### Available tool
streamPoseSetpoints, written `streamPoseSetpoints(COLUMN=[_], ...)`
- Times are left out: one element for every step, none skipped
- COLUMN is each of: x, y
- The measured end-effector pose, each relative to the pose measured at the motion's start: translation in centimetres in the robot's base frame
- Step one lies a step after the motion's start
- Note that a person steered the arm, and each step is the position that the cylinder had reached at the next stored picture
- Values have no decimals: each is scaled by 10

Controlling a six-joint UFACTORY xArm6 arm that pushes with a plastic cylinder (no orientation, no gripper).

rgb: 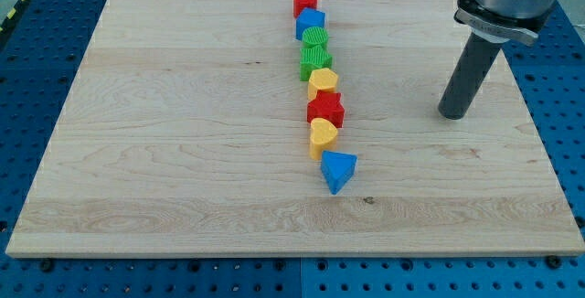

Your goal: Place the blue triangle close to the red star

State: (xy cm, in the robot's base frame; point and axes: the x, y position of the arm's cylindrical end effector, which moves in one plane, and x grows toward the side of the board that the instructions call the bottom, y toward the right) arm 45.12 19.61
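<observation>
The blue triangle [337, 170] lies at the bottom end of a line of blocks running down the middle of the wooden board [164, 133]. The red star [325, 109] sits two places up that line, with a yellow heart [323, 136] between it and the triangle. My tip [452, 114] rests on the board at the view's right, well to the right of the line and level with the red star. It touches no block.
Above the red star the line holds a yellow hexagon [322, 82], a green star [315, 59], a green round block [314, 37], a blue block [310, 23] and a red block [304, 3]. Blue perforated table surrounds the board.
</observation>
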Motion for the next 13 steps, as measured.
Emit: streamPoseSetpoints(x=[4, 29, 53, 86, 112, 141, 147, 142, 120, 105, 102, 99, 88], y=[8, 78, 142, 141, 65, -32, -58, -67, -100, -145, -183, -189, -189])
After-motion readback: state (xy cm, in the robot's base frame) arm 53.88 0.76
